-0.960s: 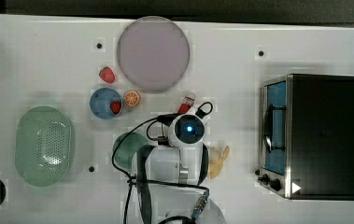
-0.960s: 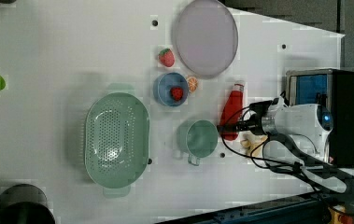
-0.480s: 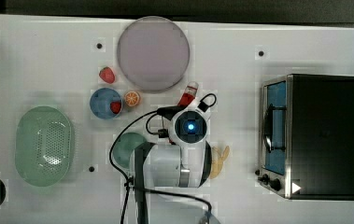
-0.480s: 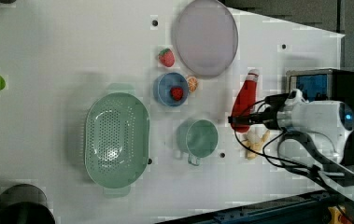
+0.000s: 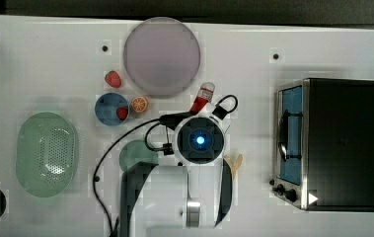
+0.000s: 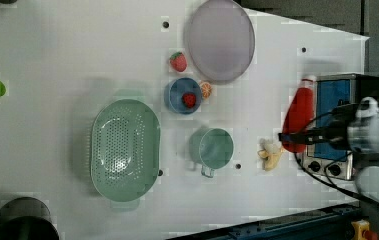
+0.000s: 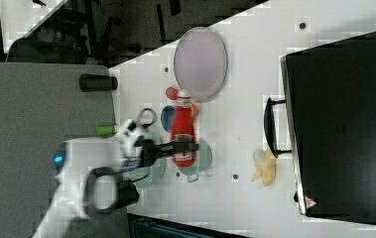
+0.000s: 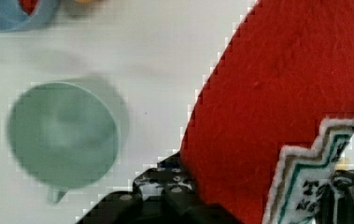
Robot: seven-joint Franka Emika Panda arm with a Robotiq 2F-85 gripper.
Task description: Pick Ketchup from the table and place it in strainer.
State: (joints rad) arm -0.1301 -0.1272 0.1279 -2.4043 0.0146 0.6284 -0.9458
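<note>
The ketchup [image 6: 299, 116] is a slim red bottle with a white cap, and it hangs above the table in front of the oven. My gripper [image 6: 291, 138] is shut on its lower body. In the right view the ketchup [image 7: 182, 130] stands over the green cup with the gripper [image 7: 185, 147] clamped across it. From above, the ketchup's [image 5: 202, 98] capped end pokes out past the wrist. Close up, the ketchup's [image 8: 277, 102] red body lies between the black fingers [image 8: 165, 189]. The strainer [image 5: 46, 154], a pale mint-green oval basket, sits empty at the top view's left; it shows as the strainer [image 6: 124, 150] in the left view.
A green cup [image 5: 136, 154] sits beside the arm. A blue bowl [image 5: 106, 109] holding a strawberry, an orange slice [image 5: 139, 103] and a loose strawberry [image 5: 112, 79] lie near the purple plate [image 5: 161, 55]. A banana [image 5: 234, 163] and a toaster oven [image 5: 332, 143] are at the top view's right.
The arm has carried the ketchup almost straight up off the table. The grip has held throughout.
</note>
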